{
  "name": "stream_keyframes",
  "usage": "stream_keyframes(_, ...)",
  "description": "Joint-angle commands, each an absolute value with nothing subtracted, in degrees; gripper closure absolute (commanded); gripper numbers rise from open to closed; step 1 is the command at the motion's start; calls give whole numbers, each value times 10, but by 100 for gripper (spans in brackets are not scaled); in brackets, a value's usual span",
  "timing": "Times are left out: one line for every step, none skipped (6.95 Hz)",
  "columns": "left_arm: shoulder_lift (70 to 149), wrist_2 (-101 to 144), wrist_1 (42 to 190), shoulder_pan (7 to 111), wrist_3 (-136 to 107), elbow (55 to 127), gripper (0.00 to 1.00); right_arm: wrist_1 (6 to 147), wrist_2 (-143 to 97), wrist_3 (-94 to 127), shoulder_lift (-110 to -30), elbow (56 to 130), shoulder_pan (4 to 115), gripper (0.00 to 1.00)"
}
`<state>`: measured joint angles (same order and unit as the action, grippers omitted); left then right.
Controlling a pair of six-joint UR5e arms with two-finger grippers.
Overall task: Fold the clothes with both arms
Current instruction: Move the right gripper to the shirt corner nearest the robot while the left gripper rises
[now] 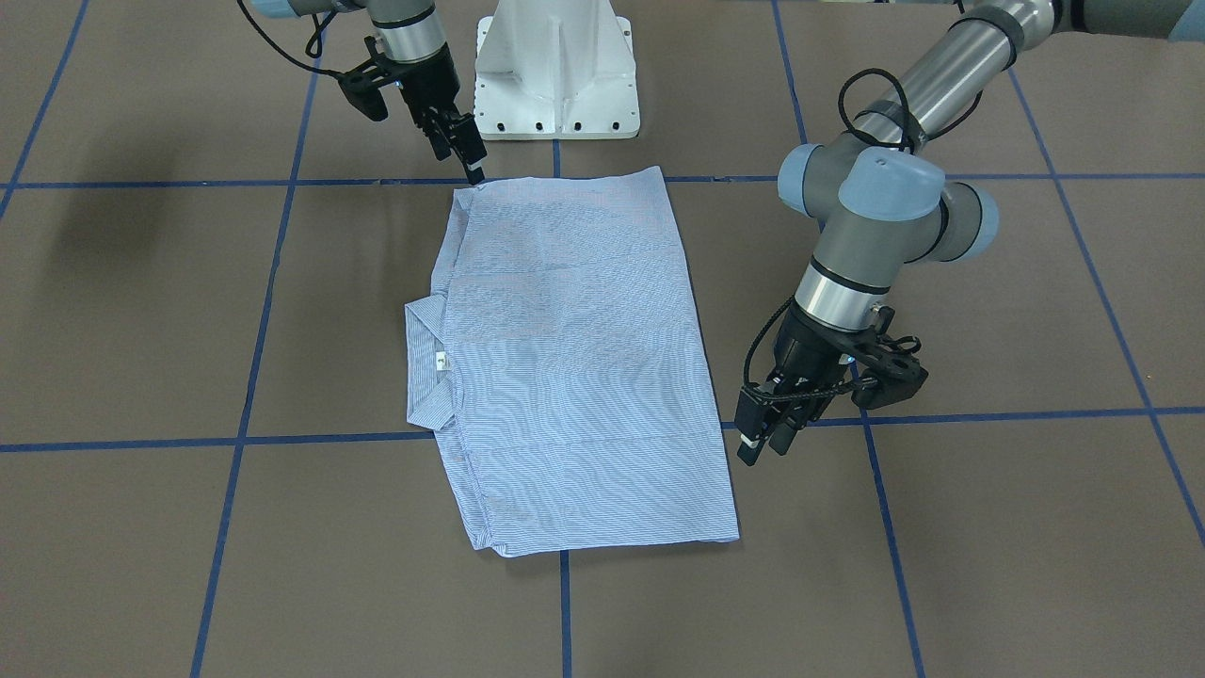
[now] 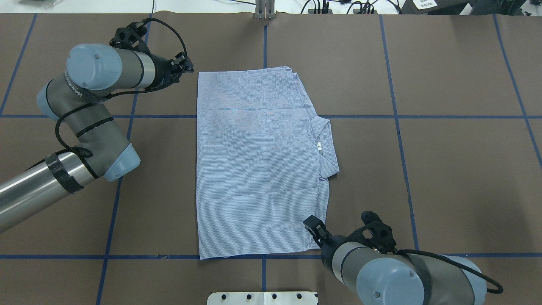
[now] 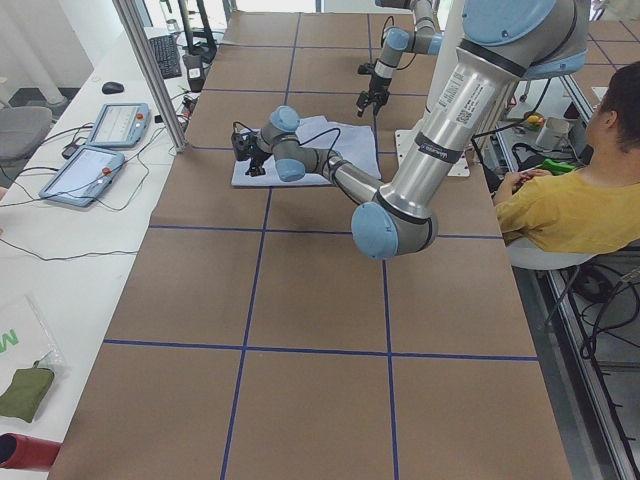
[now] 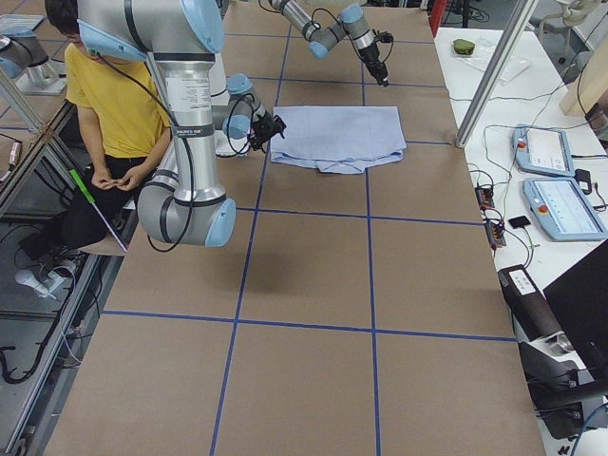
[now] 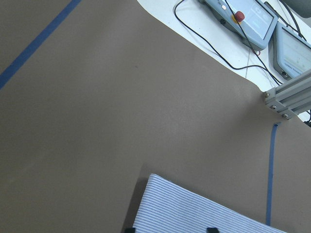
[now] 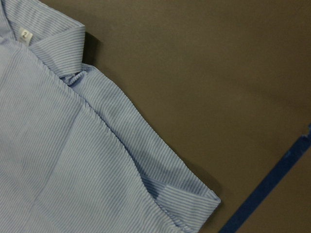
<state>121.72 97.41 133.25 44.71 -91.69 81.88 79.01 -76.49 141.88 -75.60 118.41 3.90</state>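
1. The light blue-and-white finely striped button-up shirt (image 2: pixel 258 161) lies flat in the middle of the brown paper-covered desk (image 2: pixel 444 169), folded into a rough rectangle. Its collar and white neck label stick out on the robot's right side.
2. The left silver-grey tubular arm (image 2: pixel 84 123) comes in low, elbow bent back, with its wrist pointing across toward the shirt's far left corner. Its black two-finger left pincer (image 1: pixel 763 443) hangs just beside that edge and isn't touching the fabric. The fingers look partly apart with nothing between them, so I'd call it part open and empty.
3. The right silver-grey tubular arm (image 2: pixel 381 271) reaches out from the base side, wrist angled down at the shirt's near right corner. Its black two-finger right pincer (image 1: pixel 473 172) has its tips right at the corner's edge, fully open. Honestly can't tell if it's actually touching the cloth.
4. The white pedestal base (image 1: pixel 557 71) sits right behind the shirt.
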Motion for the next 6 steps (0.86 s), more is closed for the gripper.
stream_keyframes(1210, 971, 1332, 446, -920, 821, 42, 798, -738, 1447, -717, 1144, 38, 1)
stream_keyframes(1209, 970, 1333, 447, -923, 821, 42, 798, -737, 1454, -716, 1142, 44, 2)
stream_keyframes(1209, 970, 1333, 446, -924, 821, 42, 798, -736, 1462, -715, 1127, 43, 2)
stream_keyframes(1208, 970, 1333, 447, -924, 821, 42, 798, -736, 1462, -713, 1123, 44, 2)
stream_keyframes(1208, 970, 1333, 446, -924, 821, 42, 798, -736, 1463, -713, 1120, 46, 4)
stream_keyframes(1208, 969, 1333, 446, -924, 821, 42, 798, -736, 1469, -713, 1118, 47, 4)
